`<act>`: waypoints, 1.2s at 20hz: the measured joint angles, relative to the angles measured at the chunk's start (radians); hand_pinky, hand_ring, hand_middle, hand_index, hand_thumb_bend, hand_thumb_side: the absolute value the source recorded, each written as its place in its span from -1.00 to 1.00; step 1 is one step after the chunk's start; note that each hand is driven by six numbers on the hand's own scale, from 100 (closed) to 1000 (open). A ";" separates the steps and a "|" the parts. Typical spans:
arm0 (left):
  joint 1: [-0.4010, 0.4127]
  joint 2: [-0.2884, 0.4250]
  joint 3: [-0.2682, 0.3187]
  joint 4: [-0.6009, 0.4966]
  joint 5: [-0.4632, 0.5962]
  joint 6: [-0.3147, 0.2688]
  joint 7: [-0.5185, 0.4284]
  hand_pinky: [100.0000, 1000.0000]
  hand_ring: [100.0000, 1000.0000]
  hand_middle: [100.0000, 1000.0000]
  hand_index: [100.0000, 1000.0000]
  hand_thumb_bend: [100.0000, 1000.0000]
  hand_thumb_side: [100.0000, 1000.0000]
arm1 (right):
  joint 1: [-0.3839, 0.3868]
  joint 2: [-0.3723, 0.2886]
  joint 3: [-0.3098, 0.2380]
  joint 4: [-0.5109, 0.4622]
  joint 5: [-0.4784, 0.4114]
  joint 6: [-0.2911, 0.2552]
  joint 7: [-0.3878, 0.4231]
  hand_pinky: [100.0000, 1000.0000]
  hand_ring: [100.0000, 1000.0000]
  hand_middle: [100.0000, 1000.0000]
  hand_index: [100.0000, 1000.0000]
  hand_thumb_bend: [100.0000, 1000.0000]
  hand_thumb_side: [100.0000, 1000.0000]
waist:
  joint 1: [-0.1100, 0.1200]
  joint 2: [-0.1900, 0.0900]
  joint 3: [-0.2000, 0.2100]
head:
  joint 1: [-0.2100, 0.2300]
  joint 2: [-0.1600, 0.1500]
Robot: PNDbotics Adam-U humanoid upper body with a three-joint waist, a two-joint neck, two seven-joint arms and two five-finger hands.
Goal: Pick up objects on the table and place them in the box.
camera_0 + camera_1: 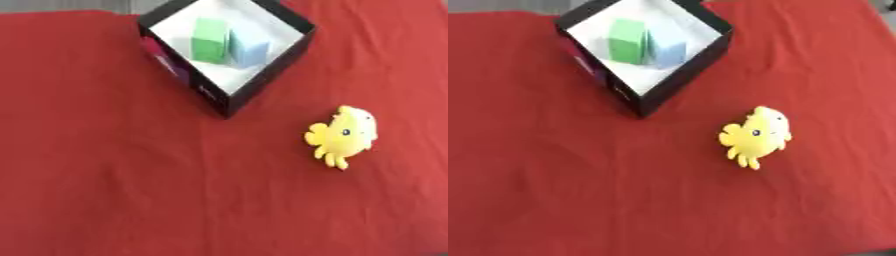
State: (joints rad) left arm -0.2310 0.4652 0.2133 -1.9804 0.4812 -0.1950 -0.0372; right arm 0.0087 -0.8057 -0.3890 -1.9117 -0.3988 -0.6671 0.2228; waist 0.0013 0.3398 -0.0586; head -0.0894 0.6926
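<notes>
Box (262, 80), black outside and white inside, sits at the far middle of a red cloth (105, 190) and is turned so one corner points toward the camera. Top edge of the view cuts off its far corner. Two blocks are inside it: a green block (210, 41) on the left and a pale blue block (250, 48) on the right, standing side by side and touching or nearly so, both on the white floor of the box. Left outer wall of the box shows a pink patch with some white marks, too blurred to read.

Yellow toy (345, 136) lies on the cloth outside the box, to the right of and nearer than the box's near corner, apart from it. It looks like a soft plush creature with a rounded body, a dark dot like an eye, and stubby limbs at its left and lower side; what kind of creature it is I cannot tell. It lies flat on the cloth, nothing touching it.

Cloth covers nearly the whole view, lightly wrinkled; a grey strip shows past its far edge at upper left.

Neither hand shows in either eye view, so finger state cannot be told, and nothing can be placed relative to the fingers; positions above are given against the box instead.
</notes>
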 measured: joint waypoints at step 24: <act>-0.025 -0.067 -0.007 0.000 -0.048 0.102 -0.021 0.55 0.34 0.37 0.58 -0.96 0.34 | -0.016 -0.509 0.346 0.072 0.957 -0.240 -0.257 0.80 0.77 0.70 0.80 -0.37 -0.27 | -0.029 0.000 0.021 | -0.060 0.008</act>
State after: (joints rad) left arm -0.2562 0.3984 0.2067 -1.9804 0.4331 -0.0935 -0.0581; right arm -0.0078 -1.3144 -0.0432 -1.8395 0.5586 -0.9073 -0.0343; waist -0.0275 0.3398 -0.0379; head -0.1498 0.7008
